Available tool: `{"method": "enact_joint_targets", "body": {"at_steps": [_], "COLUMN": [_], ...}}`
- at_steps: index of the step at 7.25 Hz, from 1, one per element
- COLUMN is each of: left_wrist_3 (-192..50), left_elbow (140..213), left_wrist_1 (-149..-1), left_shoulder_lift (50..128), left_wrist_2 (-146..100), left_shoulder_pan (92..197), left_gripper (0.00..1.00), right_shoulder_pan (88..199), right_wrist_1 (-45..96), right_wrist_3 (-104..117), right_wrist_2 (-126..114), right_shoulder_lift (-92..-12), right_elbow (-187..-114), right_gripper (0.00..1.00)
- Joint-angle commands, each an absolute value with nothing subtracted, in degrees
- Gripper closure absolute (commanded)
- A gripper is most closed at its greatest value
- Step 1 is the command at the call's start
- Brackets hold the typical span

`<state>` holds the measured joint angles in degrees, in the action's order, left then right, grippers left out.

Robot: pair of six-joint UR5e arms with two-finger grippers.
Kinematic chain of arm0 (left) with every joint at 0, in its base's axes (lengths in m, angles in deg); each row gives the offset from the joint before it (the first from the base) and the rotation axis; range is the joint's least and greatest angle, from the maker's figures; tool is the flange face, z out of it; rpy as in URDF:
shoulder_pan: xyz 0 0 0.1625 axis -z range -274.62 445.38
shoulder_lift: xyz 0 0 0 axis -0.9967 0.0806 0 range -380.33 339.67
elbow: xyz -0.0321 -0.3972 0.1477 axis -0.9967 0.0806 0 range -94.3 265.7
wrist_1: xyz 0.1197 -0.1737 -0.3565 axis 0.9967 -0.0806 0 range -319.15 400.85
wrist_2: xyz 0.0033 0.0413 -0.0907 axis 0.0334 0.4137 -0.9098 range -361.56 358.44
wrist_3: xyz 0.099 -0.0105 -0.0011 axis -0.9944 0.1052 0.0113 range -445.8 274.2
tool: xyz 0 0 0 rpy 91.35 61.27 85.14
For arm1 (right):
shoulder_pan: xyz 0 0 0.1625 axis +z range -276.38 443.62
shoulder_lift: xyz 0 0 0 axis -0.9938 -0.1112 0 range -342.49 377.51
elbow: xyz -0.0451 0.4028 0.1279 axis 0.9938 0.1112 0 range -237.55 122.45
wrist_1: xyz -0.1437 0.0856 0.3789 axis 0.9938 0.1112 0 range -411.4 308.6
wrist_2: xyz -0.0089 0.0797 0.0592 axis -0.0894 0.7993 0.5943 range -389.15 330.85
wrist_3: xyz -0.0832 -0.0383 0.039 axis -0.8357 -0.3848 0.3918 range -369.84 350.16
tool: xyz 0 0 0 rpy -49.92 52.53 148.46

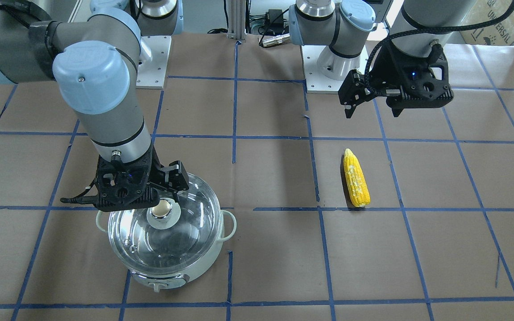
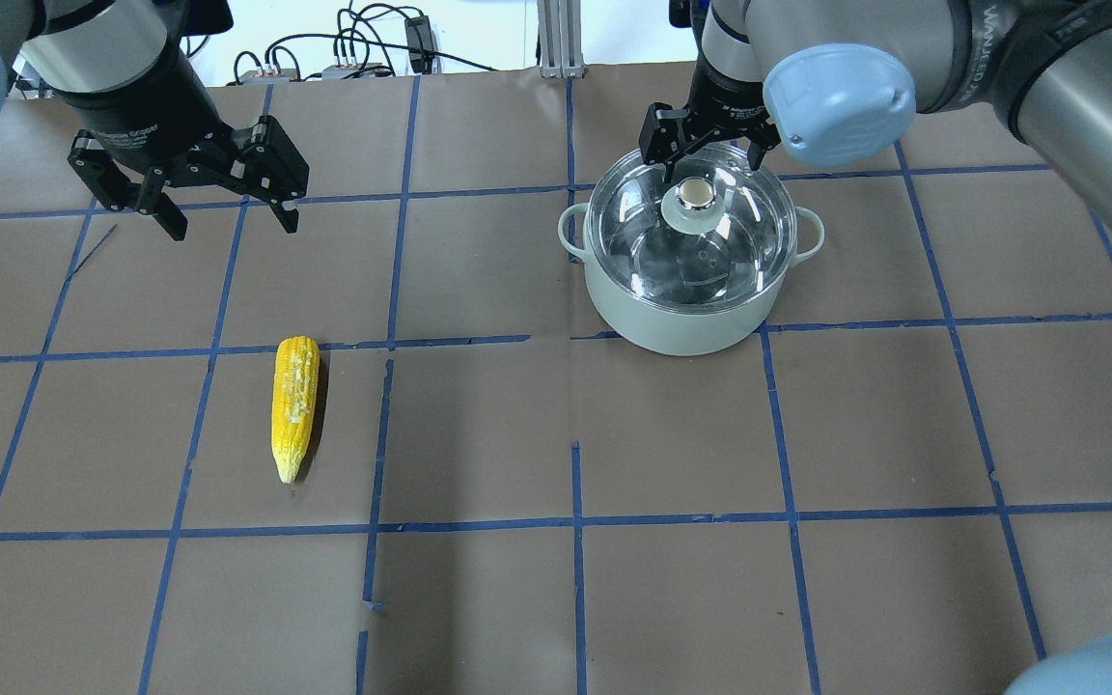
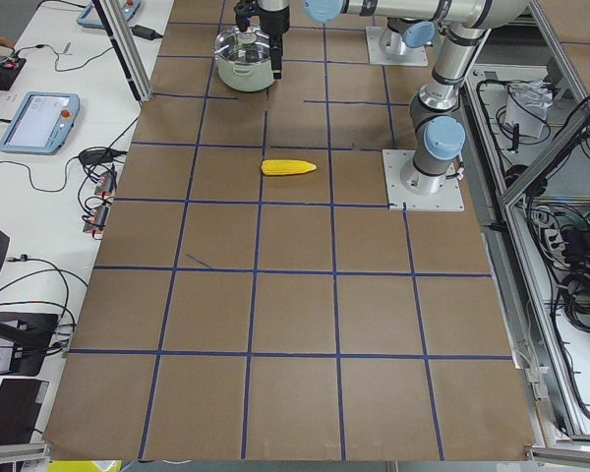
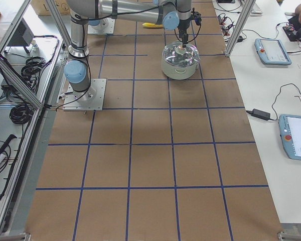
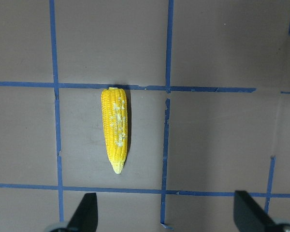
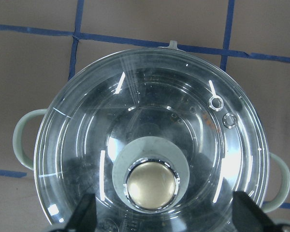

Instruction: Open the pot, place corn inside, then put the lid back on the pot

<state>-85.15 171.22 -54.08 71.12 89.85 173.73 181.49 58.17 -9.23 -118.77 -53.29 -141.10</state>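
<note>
**Lid knob (image 6: 152, 186) lined up under the right gripper, step 1 not closed out**

Knob sits low, centred only left to right, in the right wrist view, between the two fingertips. Right gripper (image 2: 708, 159) is over it with jaws spread wide, one finger each side, no contact that I can see. The tips are still above knob height.

Progress, my read: zero of three steps done. Lid (image 2: 739, 227) is seated on the pot (image 2: 672, 323). Corn (image 2: 294, 405) lies untouched on the table (image 2: 672, 434). Left to do: clamp the knob, lift the lid and park it, corn in, lid back on.

Positions:
- Pot: robot's right half of the table, past the middle toward the operators' edge, dial facing that edge.
- Corn: robot's left half, roughly midway between the robot's edge and the operators' edge, well apart from the pot, tip pointing at the robot's edge.
- Left gripper (image 2: 233, 227): hangs above the table about level with the corn between the robot's edge and the operators' edge, jaws wide, empty.

Looks:
- Lid: clear domed glass with glare streaks, pale knob capped by a tan disc in a chrome ring.
- Pot: mint-white, shiny steel inside, looks empty, loop handle on each side.
- Corn: yellow, tapered, pale patches on the kernels. Shorter than the pot is wide, so likely an easy fit.
</note>
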Motion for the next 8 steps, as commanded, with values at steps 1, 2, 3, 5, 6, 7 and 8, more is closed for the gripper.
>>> {"method": "enact_joint_targets", "body": {"at_steps": [1,2,3,5,6,7,8], "left_wrist_3": [-85.2,-85.2,-85.2,-85.2,-85.2,-85.1,-85.2], "left_elbow": [171.1,171.1,171.1,171.2,171.5,171.5,171.6], "left_wrist_1": [-54.1,-54.1,-54.1,-53.2,-52.2,-52.1,-52.1], "left_shoulder_lift": [71.4,71.5,71.5,71.5,71.5,71.5,71.6], "left_wrist_2": [89.8,89.8,89.8,89.8,89.8,89.8,89.8], "left_shoulder_pan": [173.7,173.7,173.7,173.7,173.7,173.7,173.7], "left_gripper": [0.0,0.0,0.0,0.0,0.0,0.0,0.0], "right_shoulder_pan": [181.4,181.4,181.4,181.5,181.5,181.5,181.5], "right_wrist_1": [58.5,58.7,58.7,58.6,58.6,58.6,58.6], "right_wrist_3": [-9.2,-9.1,-9.0,-8.6,-8.6,-8.7,-8.7], "right_wrist_2": [-118.6,-118.6,-118.6,-118.5,-118.5,-118.6,-118.7], "right_shoulder_lift": [-51.8,-51.1,-50.5,-50.4,-50.2,-49.6,-49.4], "right_elbow": [-140.5,-140.5,-140.7,-141.3,-141.3,-141.2,-141.1], "right_gripper": [0.0,0.0,0.0,0.01,0.01,0.04,0.06]}}
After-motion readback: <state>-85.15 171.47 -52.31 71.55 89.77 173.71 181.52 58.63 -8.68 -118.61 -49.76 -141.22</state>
